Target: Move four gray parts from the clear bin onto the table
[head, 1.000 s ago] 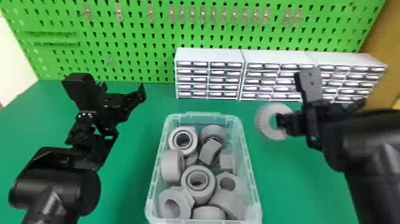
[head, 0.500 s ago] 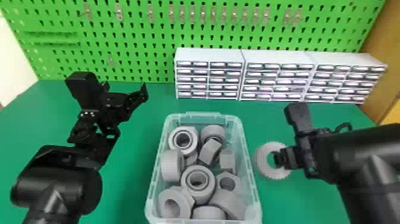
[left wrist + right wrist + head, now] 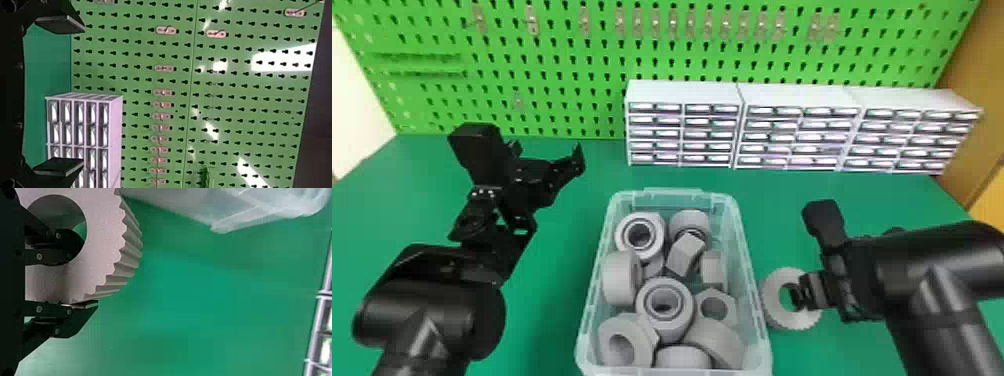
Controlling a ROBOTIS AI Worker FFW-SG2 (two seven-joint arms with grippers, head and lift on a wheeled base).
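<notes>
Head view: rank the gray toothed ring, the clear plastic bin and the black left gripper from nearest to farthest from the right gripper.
1. Gray toothed ring, in the right gripper.
2. Clear plastic bin, just left of it.
3. Left gripper, beyond the bin.

Left arm [image 3: 427, 305]: in from bottom edge, head view's left side, black, bent at wrist. Left gripper [image 3: 546, 154] up and angled inward, raised; fingers [image 3: 60, 24] spread wide, roughly parallel in left wrist view, nothing gripped. Right arm [image 3: 932, 280]: lower right of head view, wrist turned inward. Right gripper [image 3: 799, 295] points toward robot's left; fingers [image 3: 58, 252] closed on a held part, gap between them narrower than left's.
</notes>
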